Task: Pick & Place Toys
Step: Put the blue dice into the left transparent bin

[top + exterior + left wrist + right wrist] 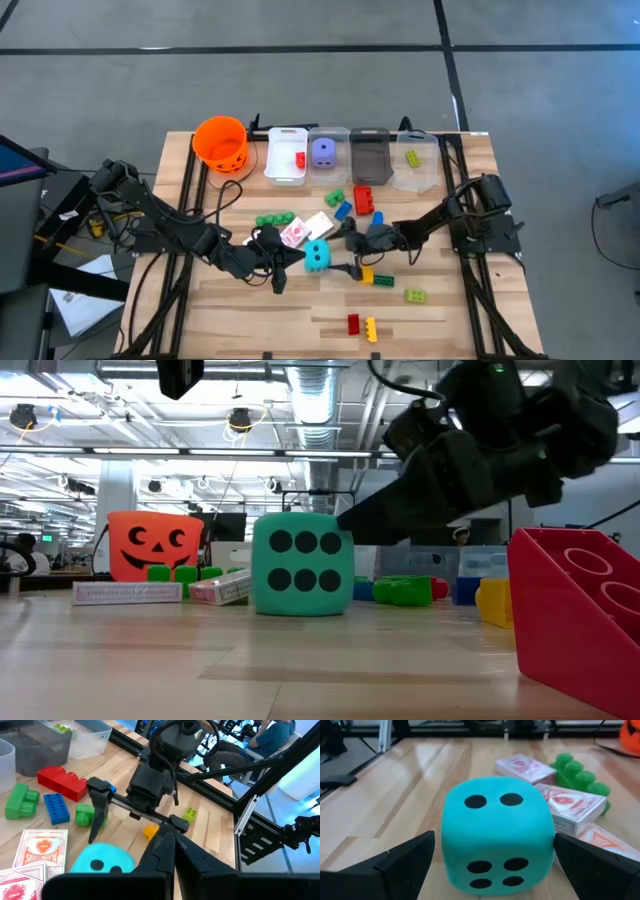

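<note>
My right fingers (492, 865) gape wide around the teal die (497, 832); it looks light, soft, so I'd pinch its flat sides.

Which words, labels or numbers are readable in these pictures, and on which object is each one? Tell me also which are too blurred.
No text can be read with certainty.
Card box: one printed line along its side, too small to read.
Red-and-white cards: red lettering on the back, too blurred to read.
Teal die: only black dots, six on the face towards the low camera.
Orange bucket: a black pumpkin face, no words.
</note>
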